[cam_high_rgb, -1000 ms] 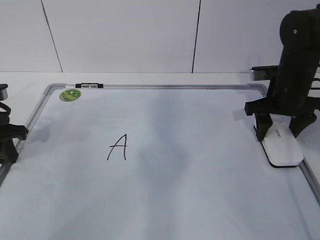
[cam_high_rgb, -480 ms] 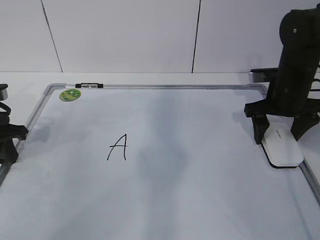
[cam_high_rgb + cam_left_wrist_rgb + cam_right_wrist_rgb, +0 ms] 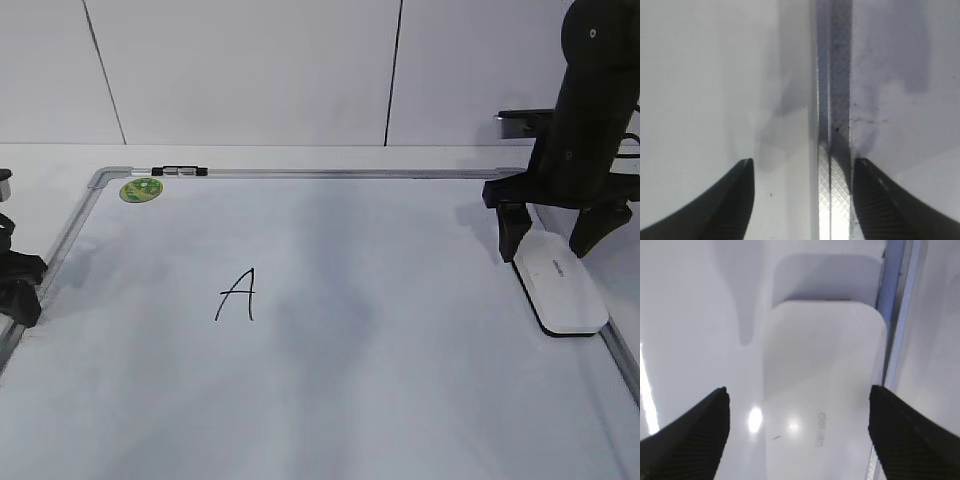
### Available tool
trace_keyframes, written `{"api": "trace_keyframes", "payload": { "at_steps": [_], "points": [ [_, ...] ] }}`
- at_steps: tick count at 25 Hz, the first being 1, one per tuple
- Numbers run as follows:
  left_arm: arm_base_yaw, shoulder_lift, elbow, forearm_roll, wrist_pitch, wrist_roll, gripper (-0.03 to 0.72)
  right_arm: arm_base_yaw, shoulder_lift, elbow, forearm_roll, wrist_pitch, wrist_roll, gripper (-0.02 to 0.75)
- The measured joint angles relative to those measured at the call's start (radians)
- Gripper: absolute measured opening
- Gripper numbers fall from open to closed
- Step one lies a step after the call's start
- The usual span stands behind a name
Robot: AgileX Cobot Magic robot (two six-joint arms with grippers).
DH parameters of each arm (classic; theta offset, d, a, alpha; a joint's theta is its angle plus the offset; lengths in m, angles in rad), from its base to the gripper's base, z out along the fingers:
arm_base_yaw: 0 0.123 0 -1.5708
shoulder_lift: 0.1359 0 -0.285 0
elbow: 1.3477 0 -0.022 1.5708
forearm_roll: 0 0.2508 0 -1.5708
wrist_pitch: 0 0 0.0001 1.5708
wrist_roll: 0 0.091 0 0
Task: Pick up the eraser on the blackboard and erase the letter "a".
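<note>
White plastic sits directly beneath our right hand (image 3: pixel 548 240): the eraser (image 3: pixel 559 282) lies flat on the whiteboard (image 3: pixel 400 400), tight against the frame on the board's right side. We judge the hand is placed there to straddle the block across its short width. Its fingers (image 3: pixel 692 432) stand spread wide, one off each long side of the eraser in the right wrist view, touching nothing, with the eraser's near end between them. In the exterior view the fingertips hang a little above the block, and the open hand is rising away from it. The metal frame runs just outside the far-side finger, which leaves that finger little room to come down.

Small grey print shows on the eraser's top, just ahead of the hand; it is too blurred for us to read with any confidence.

Our left hand (image 3: pixel 18 290) waits at the opposite edge of the board, also spread wide, with the silver frame (image 3: pixel 832 150) running between its fingers and nothing held.

Well away from both hands, toward the board's middle, stands the only written mark we can see, a black marker letter (image 3: pixel 236 294) that reads as a capital "A". A green round sticker (image 3: pixel 140 189) lies near the far corner, beyond the left hand.
</note>
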Motion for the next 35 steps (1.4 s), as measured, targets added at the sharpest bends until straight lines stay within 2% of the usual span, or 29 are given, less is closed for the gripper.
{"api": "trace_keyframes", "payload": {
  "at_steps": [4,13,27,35],
  "points": [
    [0.000,0.000,0.000,0.002,0.000,0.000,0.564,0.000,-0.009,0.000,0.000,0.000,0.000,0.654],
    [0.000,-0.024,0.002,0.002,0.049,0.001,0.580,0.000,-0.062,-0.002,0.002,0.002,0.000,0.643],
    [0.000,-0.266,-0.315,0.002,0.231,0.002,0.580,0.000,-0.248,-0.117,0.002,0.010,0.000,0.608],
    [0.000,-0.460,-0.323,0.004,0.262,0.002,0.581,0.000,-0.424,-0.121,0.039,0.029,-0.003,0.596]
  ]
}}
